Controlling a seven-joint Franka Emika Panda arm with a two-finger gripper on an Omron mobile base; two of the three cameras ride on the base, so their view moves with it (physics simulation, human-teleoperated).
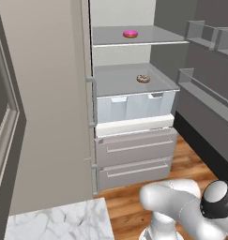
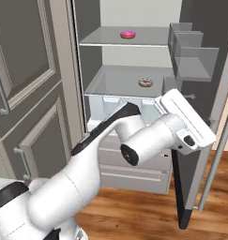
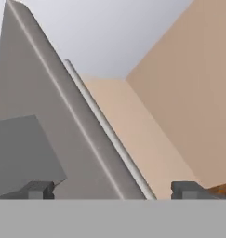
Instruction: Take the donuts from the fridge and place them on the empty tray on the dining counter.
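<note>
Gripper (image 3: pixel 112 190) jaws stand wide apart with nothing between them; in the hand view the two dark fingertips (image 3: pixel 37 189) sit at the bottom corners, looking along the edge of the open fridge door (image 3: pixel 49 139) and its bar handle (image 3: pixel 107 132) toward bare tan walls. In the right base view the hand (image 2: pixel 186 117) hangs beside the door, in front of the pale drawer (image 2: pixel 134 105), tilted up and away from the shelves.

The fridge (image 1: pixel 134 70) stands open. The pink donut (image 1: pixel 130 33) lies on the upper shelf; the brown donut (image 1: pixel 143 78) lies on the shelf below it, just above the drawer. Both are untouched and well apart from the gripper.

Judging by this, the door-opening step looks finished and the first pick has not begun. The next move calls for turning the hand back to face the shelves, reaching in over a shelf lip, and coming down so the jaws straddle one ring; the brown one seems the nearer choice. A corner of marble counter (image 1: pixel 59 220) shows at lower left of the left base view.

No brand, label or writing is readable anywhere
</note>
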